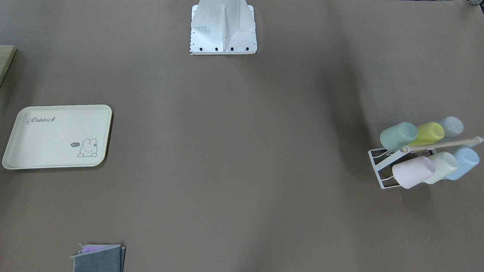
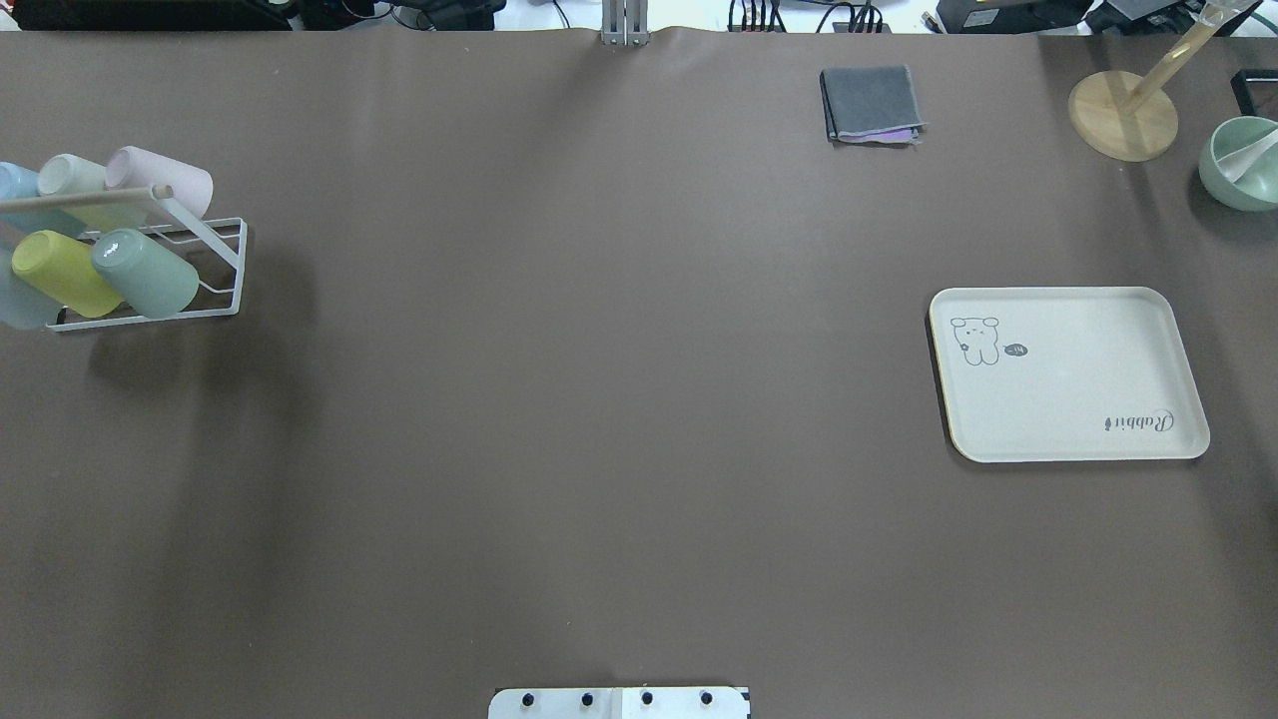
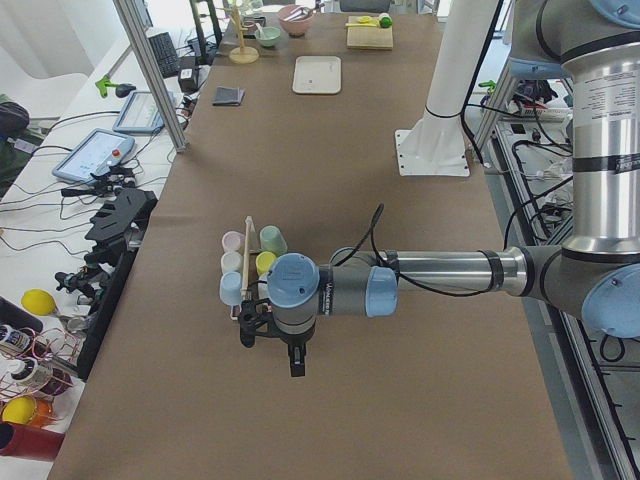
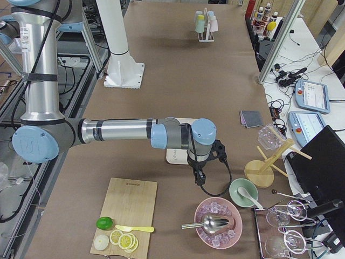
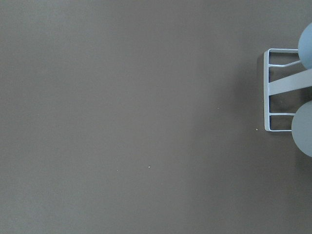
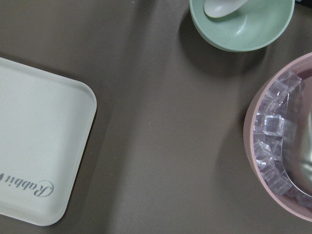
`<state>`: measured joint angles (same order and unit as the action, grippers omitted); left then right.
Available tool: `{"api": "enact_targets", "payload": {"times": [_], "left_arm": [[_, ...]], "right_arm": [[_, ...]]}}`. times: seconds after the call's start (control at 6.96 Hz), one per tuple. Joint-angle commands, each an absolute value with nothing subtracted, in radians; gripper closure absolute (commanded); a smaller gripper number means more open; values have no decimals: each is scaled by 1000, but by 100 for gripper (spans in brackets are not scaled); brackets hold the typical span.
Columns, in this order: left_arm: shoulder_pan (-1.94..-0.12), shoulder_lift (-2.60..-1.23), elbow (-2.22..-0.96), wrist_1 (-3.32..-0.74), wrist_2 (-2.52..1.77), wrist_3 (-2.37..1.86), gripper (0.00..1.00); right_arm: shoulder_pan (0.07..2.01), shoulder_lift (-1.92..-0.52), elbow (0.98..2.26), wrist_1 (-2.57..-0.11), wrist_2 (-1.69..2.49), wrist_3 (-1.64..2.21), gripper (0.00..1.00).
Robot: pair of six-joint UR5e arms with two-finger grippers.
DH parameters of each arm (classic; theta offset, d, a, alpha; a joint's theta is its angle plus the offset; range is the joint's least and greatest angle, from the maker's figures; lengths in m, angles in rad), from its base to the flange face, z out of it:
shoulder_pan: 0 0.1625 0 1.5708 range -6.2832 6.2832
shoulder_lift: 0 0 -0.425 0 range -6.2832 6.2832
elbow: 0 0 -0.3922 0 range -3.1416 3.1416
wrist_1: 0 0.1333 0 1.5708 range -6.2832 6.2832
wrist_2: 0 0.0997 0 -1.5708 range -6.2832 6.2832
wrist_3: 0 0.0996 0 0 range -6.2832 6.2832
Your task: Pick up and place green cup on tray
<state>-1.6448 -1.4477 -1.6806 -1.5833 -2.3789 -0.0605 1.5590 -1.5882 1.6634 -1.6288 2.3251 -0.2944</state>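
The green cup (image 1: pixel 398 136) (image 2: pixel 147 272) lies tilted on a peg at one end of a white wire rack (image 1: pixel 380 170), next to a yellow cup. The cream tray (image 1: pixel 49 147) (image 2: pixel 1078 350) (image 6: pixel 34 146) with "Rabbit" lettering lies bare at the other end of the table. My left gripper (image 3: pixel 297 362) hangs over the table just beside the rack and shows only in the exterior left view, so I cannot tell whether it is open or shut. My right gripper (image 4: pixel 200 179) hangs between the tray and a pink bowl, its state equally unclear.
The rack also holds yellow, pink, cream and blue cups (image 1: pixel 414 172). A folded grey cloth (image 2: pixel 871 103), a wooden stand (image 2: pixel 1123 115), a green bowl with a spoon (image 6: pixel 241 24), a pink bowl of ice (image 6: pixel 280 146) and a cutting board (image 4: pixel 126 210) lie around the tray's end.
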Motion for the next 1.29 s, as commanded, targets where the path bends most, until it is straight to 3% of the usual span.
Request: {"api": "enact_targets", "payload": {"times": [0.0, 1.15], "left_arm": [[-1644, -1448, -1683, -1586, -2379, -60, 1], [-1643, -1450, -1675, -1697, -2370, -58, 1]], "right_arm": [[1560, -1582, 1664, -1629, 2321, -228, 0], [1557, -1577, 1608, -1628, 2319, -72, 0]]}}
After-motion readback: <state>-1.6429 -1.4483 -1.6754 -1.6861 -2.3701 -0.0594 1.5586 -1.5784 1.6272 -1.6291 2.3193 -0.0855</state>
